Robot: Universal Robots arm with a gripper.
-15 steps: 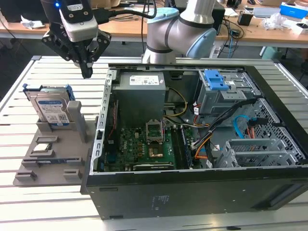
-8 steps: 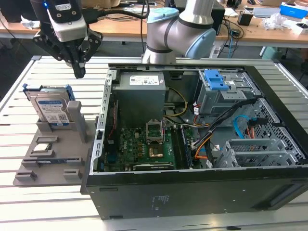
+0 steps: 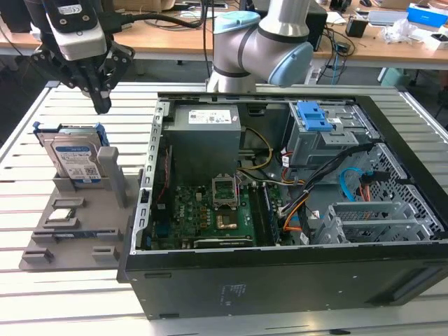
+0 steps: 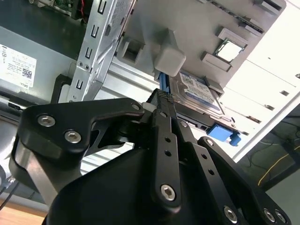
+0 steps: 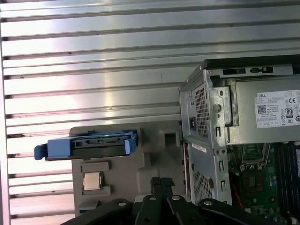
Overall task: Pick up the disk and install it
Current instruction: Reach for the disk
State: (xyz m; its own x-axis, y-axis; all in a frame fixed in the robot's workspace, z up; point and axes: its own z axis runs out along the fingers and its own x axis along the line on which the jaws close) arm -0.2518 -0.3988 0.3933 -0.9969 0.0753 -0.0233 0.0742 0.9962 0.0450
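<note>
Disk: the disk (image 3: pixel 73 157) is standing on edge in a slot at one end of the grey fixture (image 3: pixel 91 231), leaning on the fixture's post; its blue bracket is facing upward, probably so that it can be gripped from above
Gripper: the gripper (image 3: pixel 102 105) is hanging above that same end of the fixture, near the disk's top edge and not touching it; its fingers are pressing together on nothing
Chip: the small square chip (image 3: pixel 63 215) is lying flat in a recess at the fixture's middle, apart from the disk
Case: the open computer case (image 3: pixel 280 276) is lying on its side just beside the fixture, at the exterior view's right of it; its open side is facing up, seemingly so the bays can be reached from above
Count: one disk; one chip; one fixture; one case; one gripper
</note>
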